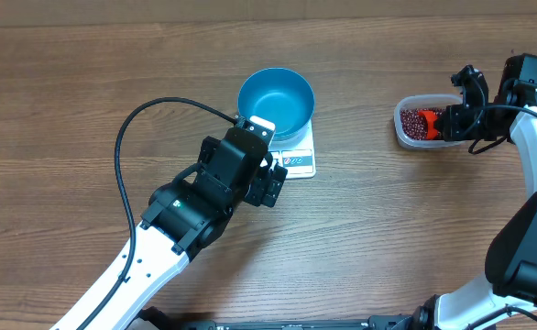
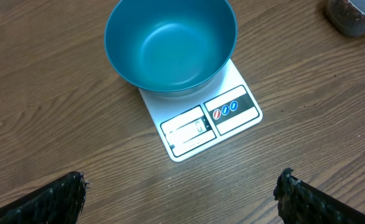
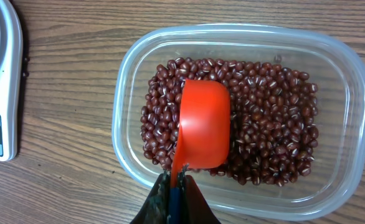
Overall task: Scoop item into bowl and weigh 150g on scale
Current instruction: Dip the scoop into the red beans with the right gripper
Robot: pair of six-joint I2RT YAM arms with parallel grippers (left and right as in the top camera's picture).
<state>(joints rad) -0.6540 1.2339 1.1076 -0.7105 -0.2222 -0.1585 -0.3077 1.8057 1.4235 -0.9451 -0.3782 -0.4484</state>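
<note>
Clamped by its thin handle, an orange-red scoop (image 3: 202,124) is held in the tightly closed fingers of the right gripper (image 3: 175,180). The scoop's long axis is seen running straight away from the gripper, handle nearest the fingers and rounded cup farthest out. In the overhead view it points left, toward the middle of the table. The cup is set down among dark red beans (image 3: 263,118), which are heaped in a clear plastic tub (image 3: 350,81) at the right side of the wooden table (image 1: 67,92). Whether the cup's hollow faces up or down cannot be told.

A teal bowl (image 2: 170,43) is seated upright on the far half of a white scale (image 2: 201,124), well apart from the tub and to its left. No beans are seen inside the bowl. The scale's long axis runs straight front to back on the table, with its display and button panel left uncovered on the edge nearest the left gripper (image 2: 181,186). That gripper is held just short of the scale, fingers spread wide, with nothing between them.
</note>
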